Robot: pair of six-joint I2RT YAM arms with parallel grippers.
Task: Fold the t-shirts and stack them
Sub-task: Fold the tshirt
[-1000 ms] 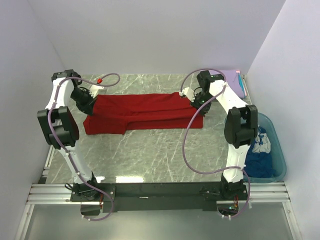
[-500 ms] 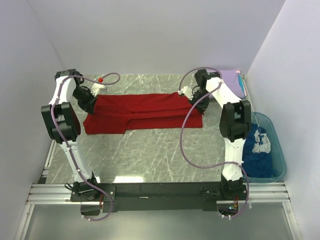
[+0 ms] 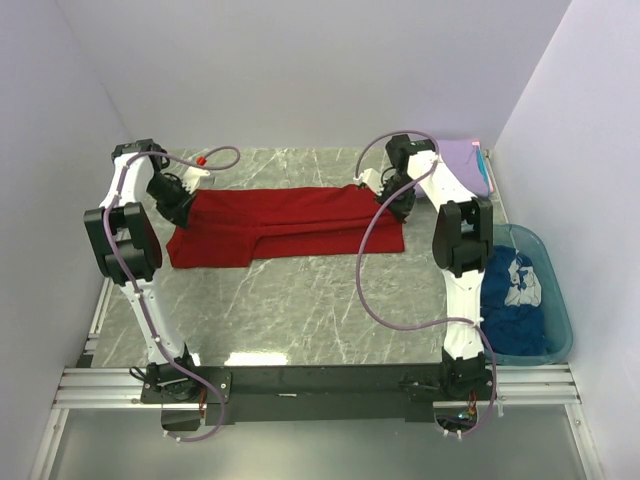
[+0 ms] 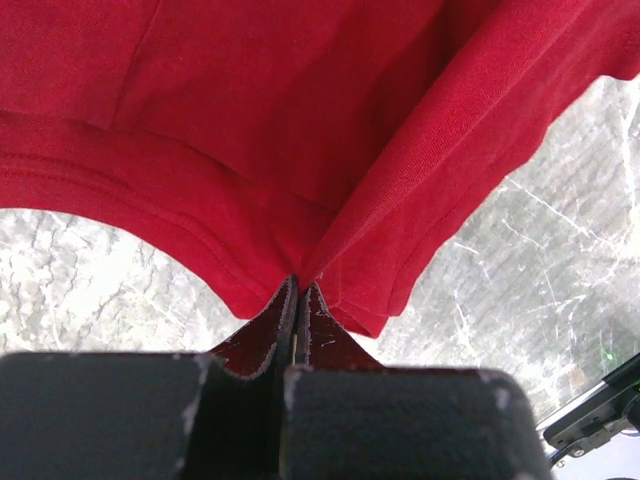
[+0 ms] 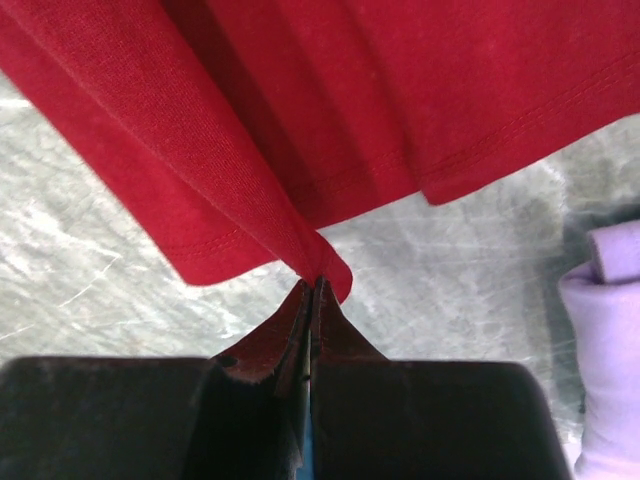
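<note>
Left fingers [image 4: 258,345] pinch the red t-shirt [image 3: 290,215]; right fingers [image 5: 262,345] pinch its other end

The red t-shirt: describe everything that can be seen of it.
The red t-shirt is plain bright red, soft knit cloth with stitched hems. It lies folded into a long band across the far half of the marble table, wider at its left end. The left pincer is shut on its left end and the right pincer on its right end, each pinching bunched layers at an edge.
</note>
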